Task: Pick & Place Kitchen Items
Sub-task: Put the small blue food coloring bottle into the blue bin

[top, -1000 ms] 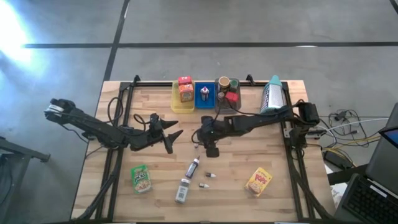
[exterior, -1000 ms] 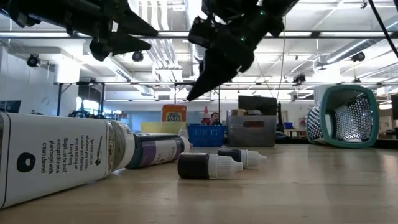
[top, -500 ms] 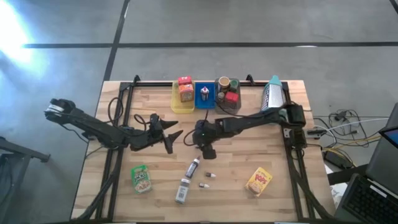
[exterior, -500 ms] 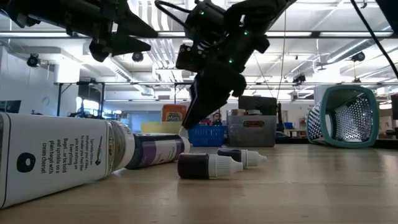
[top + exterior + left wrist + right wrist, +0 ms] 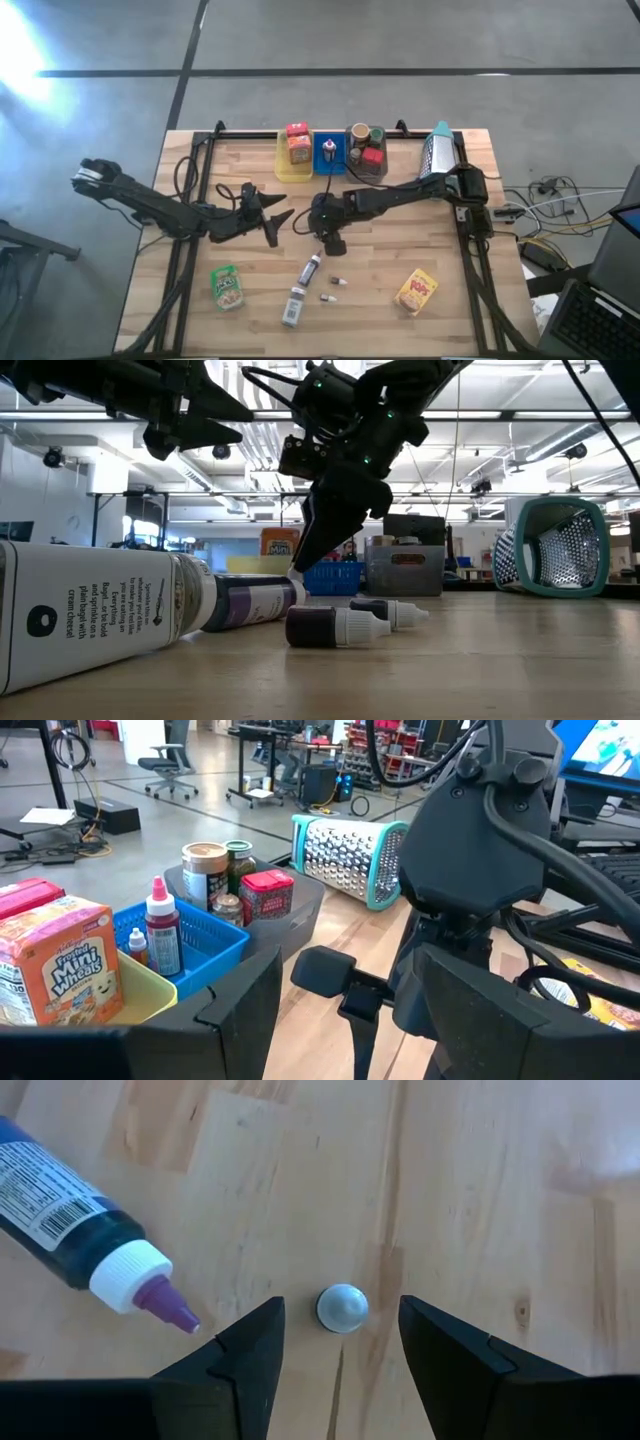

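Hanging low over the middle of the worktop (image 5: 440,235), the right gripper (image 5: 330,238) points down at the boards with its jaws parted and holding nothing. In the right wrist view the right gripper (image 5: 340,1342) frames a small round silver cap (image 5: 342,1308) lying on the wood between its two fingers, touched by neither. Just beside that cap lies the purple tip of a slim dark bottle (image 5: 60,1205), which rests on its side; from above this bottle (image 5: 311,268) lies just in front of the right gripper.

The left gripper (image 5: 280,222) hovers above the worktop a little to the left, jaws apart and empty.

Nearer the front edge lie a grey shaker bottle (image 5: 292,305), two tiny vials (image 5: 334,290), a green pouch (image 5: 227,286) and a yellow pouch (image 5: 416,291). In the low view the vials (image 5: 335,627) lie side by side on the wood.

Along the back edge stand a yellow tray (image 5: 281,165) with orange snack boxes (image 5: 298,144), a blue tray (image 5: 329,168) with a small red-tipped bottle (image 5: 330,152), and a grey tray (image 5: 366,173) with a brown cup (image 5: 359,133), a small jar (image 5: 377,134) and a red box (image 5: 373,154). A teal-framed metal grater (image 5: 437,153) lies to the right of them.
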`<state>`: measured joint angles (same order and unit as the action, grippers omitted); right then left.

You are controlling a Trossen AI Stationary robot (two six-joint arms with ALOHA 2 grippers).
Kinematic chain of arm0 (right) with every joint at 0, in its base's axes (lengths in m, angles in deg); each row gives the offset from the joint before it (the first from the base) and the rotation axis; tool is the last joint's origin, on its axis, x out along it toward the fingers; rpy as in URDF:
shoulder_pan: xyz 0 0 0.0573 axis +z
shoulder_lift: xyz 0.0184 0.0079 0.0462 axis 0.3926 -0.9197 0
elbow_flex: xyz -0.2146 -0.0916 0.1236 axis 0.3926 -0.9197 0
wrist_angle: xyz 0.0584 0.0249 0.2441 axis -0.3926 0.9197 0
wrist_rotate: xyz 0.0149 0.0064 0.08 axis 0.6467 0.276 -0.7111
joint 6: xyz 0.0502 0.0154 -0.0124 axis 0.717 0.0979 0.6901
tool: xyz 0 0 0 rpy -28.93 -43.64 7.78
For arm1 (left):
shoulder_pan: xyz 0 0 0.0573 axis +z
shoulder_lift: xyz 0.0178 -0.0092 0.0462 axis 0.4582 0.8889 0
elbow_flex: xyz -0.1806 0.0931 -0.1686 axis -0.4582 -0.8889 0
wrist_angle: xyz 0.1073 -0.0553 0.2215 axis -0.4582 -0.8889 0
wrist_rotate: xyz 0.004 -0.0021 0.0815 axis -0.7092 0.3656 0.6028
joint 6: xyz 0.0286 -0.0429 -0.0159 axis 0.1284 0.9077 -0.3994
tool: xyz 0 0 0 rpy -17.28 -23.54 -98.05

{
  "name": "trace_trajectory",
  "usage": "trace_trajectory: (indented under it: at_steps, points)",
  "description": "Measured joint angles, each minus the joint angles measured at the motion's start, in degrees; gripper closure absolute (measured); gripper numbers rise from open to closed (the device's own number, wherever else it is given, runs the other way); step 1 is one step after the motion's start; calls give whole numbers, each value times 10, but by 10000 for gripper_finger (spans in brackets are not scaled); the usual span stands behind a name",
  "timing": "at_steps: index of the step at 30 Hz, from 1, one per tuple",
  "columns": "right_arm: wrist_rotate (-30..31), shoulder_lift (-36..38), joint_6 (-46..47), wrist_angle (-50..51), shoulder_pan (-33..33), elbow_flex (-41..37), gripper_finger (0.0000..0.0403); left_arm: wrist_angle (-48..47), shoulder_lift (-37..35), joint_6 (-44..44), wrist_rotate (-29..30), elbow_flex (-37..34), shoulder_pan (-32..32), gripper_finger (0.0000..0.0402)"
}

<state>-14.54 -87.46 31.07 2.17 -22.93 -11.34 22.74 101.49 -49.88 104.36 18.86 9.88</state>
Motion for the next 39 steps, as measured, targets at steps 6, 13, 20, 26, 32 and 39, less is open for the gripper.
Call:
trace_trajectory:
  at_steps: [6, 13, 20, 26, 32, 39]
  points:
    - [6, 0, 4, 9, -1, 18, 220, 2, 0, 0, 0, 0, 0, 158]
    - [7, 0, 2, 37, -9, 33, 233, 21, -1, 0, 46, 0, -1, 158]
    - [7, 0, 9, 44, -14, 28, 234, 20, -5, 4, 231, 0, -28, 158]
    - [7, 0, 18, 44, -13, 28, 234, 19, -7, 0, 353, 0, -47, 158]
    - [4, 0, 37, 43, -13, 28, 234, 19, -9, -2, 394, 0, -47, 158]
    - [0, 0, 41, 40, -12, 28, 234, 15, -9, -13, 408, 0, -46, 159]
